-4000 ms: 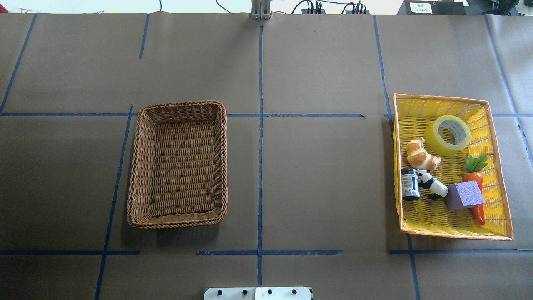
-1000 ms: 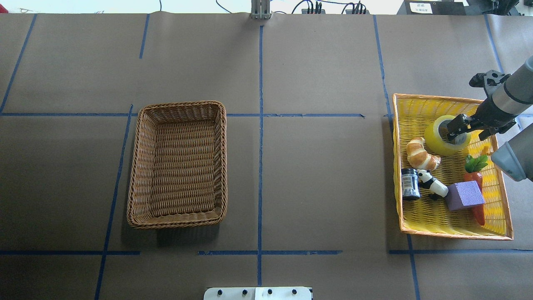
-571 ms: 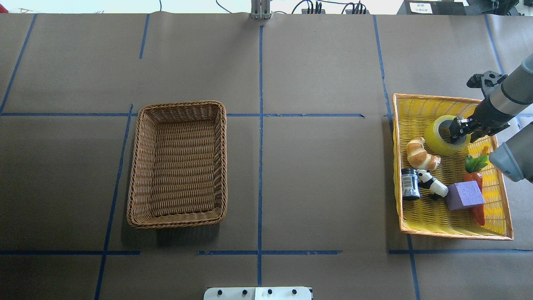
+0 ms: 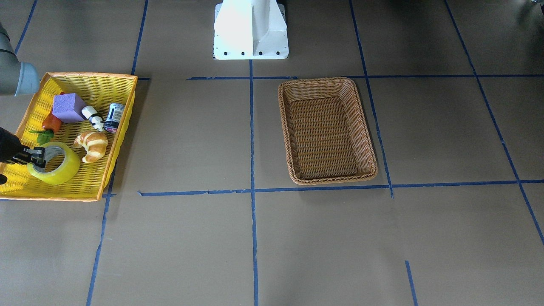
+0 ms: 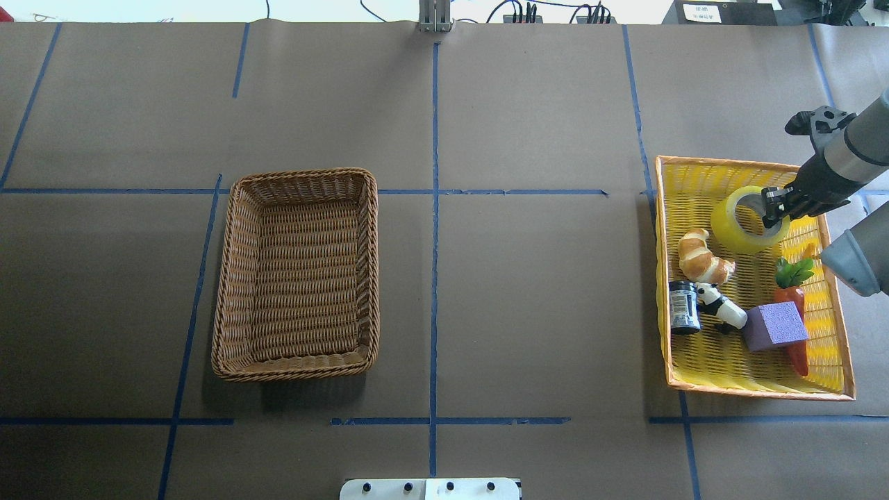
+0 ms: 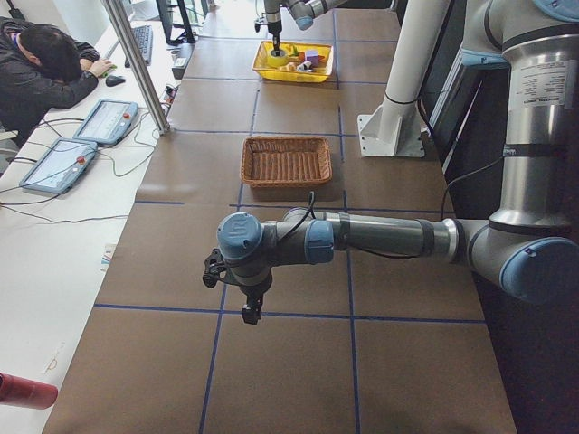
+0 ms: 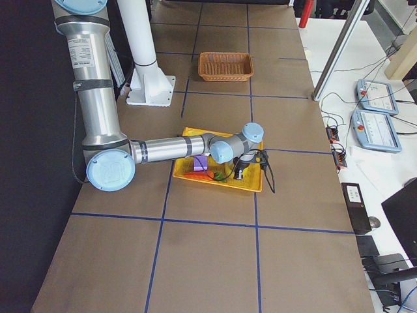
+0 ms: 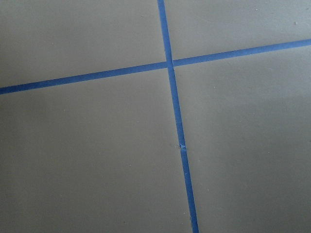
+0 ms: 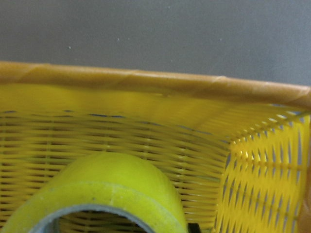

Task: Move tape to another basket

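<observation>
Brown paper covers the table (image 5: 528, 312), which is marked into large squares by blue lines (image 5: 434, 278). On the robot's right side stands a yellow tray (image 5: 757, 392) with an orange rim. The tape (image 5: 726, 223) is inside this tray, at the end away from the robot, with its open core tipped partly upward. The right gripper (image 5: 772, 208) reaches in over the tray's outer side, and its fingers are clamped on the wall of the roll, at the side of the roll toward that arm. Whether the roll rests on the tray floor I cannot tell. From the right wrist, the yellow curve of the tape (image 9: 121, 189) fills the lower part of the view, with the tray's woven wall and rim close behind it.

A croissant (image 5: 703, 257) lies just beside the tape, toward the robot. Nearer the robot are a dark jar (image 5: 685, 307), a toy panda (image 5: 722, 309), a purple block (image 5: 774, 325) and a carrot (image 5: 795, 305), all in the same tray.

The brown basket (image 5: 226, 278) stands well apart, on the robot's left half of the table.

The left gripper (image 6: 248, 313) hangs above bare paper, well away from both containers; whether its fingers are apart or together I cannot tell. A person (image 6: 45, 63) sits at a desk beside the table.
</observation>
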Motion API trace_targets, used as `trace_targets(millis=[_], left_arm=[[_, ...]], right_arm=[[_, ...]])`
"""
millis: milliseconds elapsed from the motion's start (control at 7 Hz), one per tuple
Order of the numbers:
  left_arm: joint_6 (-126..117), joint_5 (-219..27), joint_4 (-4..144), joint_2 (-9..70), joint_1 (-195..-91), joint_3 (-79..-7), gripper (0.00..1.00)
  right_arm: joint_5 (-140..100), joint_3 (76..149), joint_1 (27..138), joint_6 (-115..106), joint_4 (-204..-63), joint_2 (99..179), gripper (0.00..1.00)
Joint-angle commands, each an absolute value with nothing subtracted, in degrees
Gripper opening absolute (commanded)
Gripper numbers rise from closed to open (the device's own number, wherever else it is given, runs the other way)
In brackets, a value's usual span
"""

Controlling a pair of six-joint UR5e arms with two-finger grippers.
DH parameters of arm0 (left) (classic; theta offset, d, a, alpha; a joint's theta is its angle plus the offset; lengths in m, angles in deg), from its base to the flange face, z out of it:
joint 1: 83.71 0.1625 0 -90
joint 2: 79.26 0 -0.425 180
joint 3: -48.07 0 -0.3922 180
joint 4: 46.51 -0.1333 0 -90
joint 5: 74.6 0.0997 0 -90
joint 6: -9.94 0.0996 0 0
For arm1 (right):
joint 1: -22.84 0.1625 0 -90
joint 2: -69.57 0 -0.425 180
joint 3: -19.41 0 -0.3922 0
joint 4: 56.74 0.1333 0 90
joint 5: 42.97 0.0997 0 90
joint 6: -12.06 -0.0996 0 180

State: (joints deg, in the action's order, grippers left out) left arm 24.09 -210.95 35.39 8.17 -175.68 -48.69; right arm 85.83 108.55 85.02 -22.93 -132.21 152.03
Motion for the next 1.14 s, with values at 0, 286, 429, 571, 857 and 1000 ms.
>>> trace_targets(millis=[0,286,429,571,857,1000], left_arm=[[24.09,-210.92,35.32,7.58,-175.73,-50.80,1.00],[24.00,-210.92,35.41,7.92,-175.65,-53.69,1.00],[24.00,-210.92,35.49,8.28,-175.56,-54.66,1.00],[24.00,-211.01,35.50,8.45,-175.30,-56.32,1.00],[12.73,-216.85,37.93,8.63,-172.25,-60.98,1.00],[5.18,-220.29,43.35,8.63,-169.44,-61.26,1.00]], right_arm=[[86.23,115.35,88.75,-25.19,-133.38,152.11,0.00],[87.97,120.38,87.89,-38.06,-133.47,146.52,0.00],[87.12,120.57,84.31,-47.27,-133.38,142.39,0.00],[84.32,122.31,80.45,-52.32,-133.30,140.17,0.00],[83.51,128.01,74.55,-67.77,-132.33,137.44,0.00],[83.42,131.17,73.13,-72.88,-132.24,136.73,0.00]])
